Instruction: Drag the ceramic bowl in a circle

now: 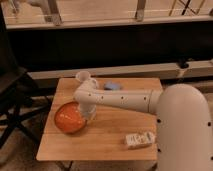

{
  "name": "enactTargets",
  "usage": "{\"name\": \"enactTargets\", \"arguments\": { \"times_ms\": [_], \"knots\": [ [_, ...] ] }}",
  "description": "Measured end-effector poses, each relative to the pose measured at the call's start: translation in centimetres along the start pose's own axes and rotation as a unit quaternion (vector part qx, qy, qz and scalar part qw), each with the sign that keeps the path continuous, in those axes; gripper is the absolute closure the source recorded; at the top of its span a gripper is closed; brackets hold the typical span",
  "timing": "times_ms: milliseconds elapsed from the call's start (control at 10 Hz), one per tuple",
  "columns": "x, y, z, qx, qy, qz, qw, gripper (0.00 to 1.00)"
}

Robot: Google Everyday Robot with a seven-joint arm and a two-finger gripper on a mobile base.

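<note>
I read the gripper (89, 116) closed on the ceramic bowl (68, 120) at its arm-side rim (wooden counter (105, 146), dark wall (125, 50) behind).

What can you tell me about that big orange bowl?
The ceramic bowl is wide, shallow and round, orange-red with a darker rim. It sits upright on the wooden table, near its left edge in the picture, and looks empty. The gripper, shut, rests at its rim on the side toward the arm.

claw (90, 114) closed at ceramic bowl (67, 119) right rim; cup (82, 77) and blue object (112, 86) crowd the back; white packet (140, 139) front-right; bare surface (105, 131) between bowl and packet
</note>
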Motion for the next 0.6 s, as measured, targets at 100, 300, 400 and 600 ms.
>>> {"name": "enactTargets", "arguments": {
  "times_ms": [100,300,400,600],
  "knots": [
    [-0.17,-0.09,0.07,0.000,-0.001,0.000,1.0000,1.00],
    [-0.42,-0.69,0.20,0.002,-0.004,-0.001,1.0000,1.00],
    [-0.39,-0.80,0.24,0.003,-0.006,-0.001,1.0000,1.00],
    [-0.14,-0.60,0.25,0.006,-0.009,0.002,0.9999,1.00]
  ]
}}
